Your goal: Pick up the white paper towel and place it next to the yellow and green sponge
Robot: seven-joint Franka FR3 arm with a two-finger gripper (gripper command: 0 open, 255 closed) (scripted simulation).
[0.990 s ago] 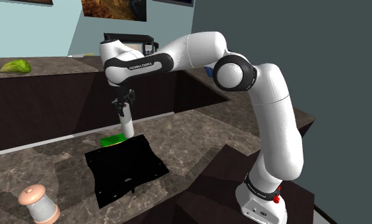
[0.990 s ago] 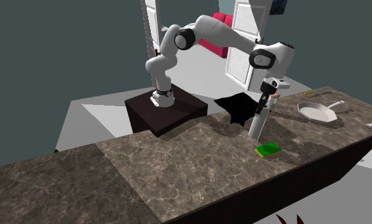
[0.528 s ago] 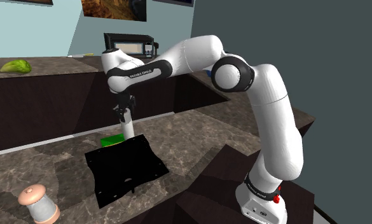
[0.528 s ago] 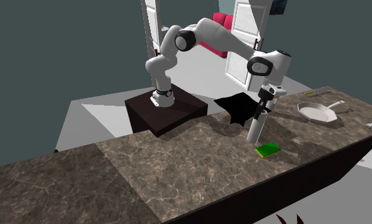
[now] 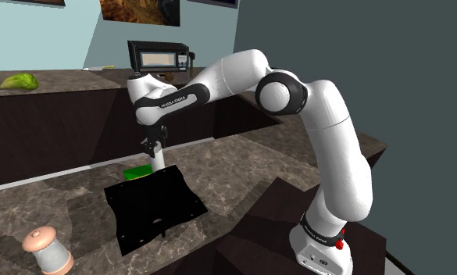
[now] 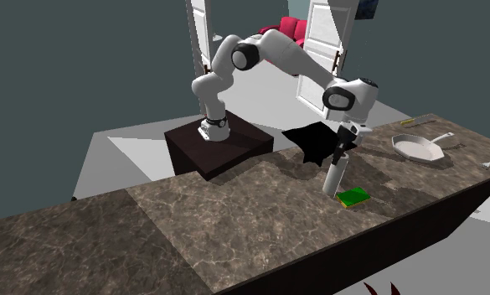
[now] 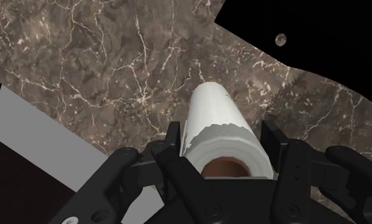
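Even, fairly bright light; hard-edged shadows.

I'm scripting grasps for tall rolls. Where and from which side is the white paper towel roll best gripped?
Probably near its upper end, coming straight down from above. The paper towel roll is upright and slender, so its curved sides face the fingers, which can close across its width, as the end effector does here.

A home kitchen: marbled counter [image 6: 234,226], white frying pan [image 6: 419,149], microwave [image 5: 158,56] behind.
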